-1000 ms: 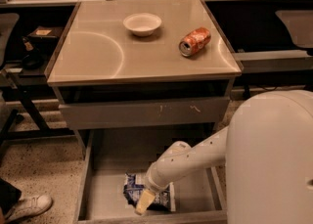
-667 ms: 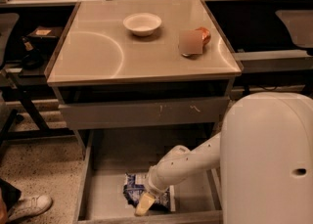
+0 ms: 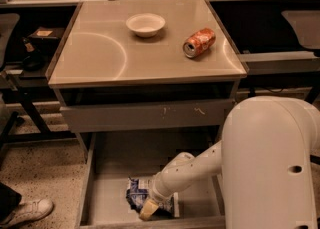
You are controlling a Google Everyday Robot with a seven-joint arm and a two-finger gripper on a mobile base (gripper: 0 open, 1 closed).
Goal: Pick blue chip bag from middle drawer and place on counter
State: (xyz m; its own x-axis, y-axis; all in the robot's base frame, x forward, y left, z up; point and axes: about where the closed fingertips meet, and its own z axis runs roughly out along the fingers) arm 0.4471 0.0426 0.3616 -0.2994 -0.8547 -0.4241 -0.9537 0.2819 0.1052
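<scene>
Beige counter [image 3: 100, 58]: white bowl [image 3: 145, 24] near back middle, orange soda can [image 3: 199, 42] on its side to the right, apart from bowl. Middle drawer [image 3: 115, 163] below sits open, blue chip bag [image 3: 136, 195] flat on its bottom near front. Gripper [image 3: 148, 209] down at bag.

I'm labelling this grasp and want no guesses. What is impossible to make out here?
Camera view only.
Blue chip bag: right part hidden under the gripper, low in the middle drawer; print too small.
Drawer's right side: hidden by the robot's arm.
Soda can label: unreadable.
</scene>
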